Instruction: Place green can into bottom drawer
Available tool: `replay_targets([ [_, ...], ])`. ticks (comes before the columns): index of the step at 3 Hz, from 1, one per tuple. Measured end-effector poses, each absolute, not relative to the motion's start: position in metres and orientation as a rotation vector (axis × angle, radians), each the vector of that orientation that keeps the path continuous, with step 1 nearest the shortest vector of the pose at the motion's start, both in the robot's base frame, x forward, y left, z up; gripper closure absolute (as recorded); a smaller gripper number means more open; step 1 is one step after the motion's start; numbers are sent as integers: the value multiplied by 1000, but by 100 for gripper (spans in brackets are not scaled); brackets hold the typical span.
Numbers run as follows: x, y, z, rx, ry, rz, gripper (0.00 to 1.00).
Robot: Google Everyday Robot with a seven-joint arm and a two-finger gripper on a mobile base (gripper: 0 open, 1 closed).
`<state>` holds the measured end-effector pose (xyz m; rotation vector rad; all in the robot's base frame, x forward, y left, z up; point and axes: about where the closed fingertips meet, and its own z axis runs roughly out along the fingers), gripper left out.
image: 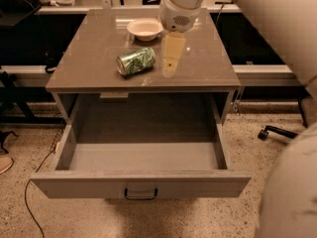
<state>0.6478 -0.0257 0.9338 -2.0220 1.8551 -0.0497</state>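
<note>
The green can point(135, 61) lies on its side on the grey cabinet top point(94, 58), left of centre. My gripper point(169, 67) hangs down over the top, just to the right of the can and apart from it, holding nothing. The bottom drawer point(141, 185) is pulled fully open below the top. Its inside shows nothing in it, and its small dark handle point(140, 194) is at the centre of the front panel.
A cream round bowl point(144, 28) stands at the back of the top, behind the can and next to my wrist. An office chair base point(277, 132) is on the floor at the right. A cable point(30, 182) runs along the floor at the left.
</note>
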Motion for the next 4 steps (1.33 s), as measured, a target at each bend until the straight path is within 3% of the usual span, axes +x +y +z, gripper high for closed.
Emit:
replay_targets([
  [2, 694, 33, 890, -2104, 1873, -35, 0],
  [4, 715, 49, 853, -2136, 1948, -8, 0],
])
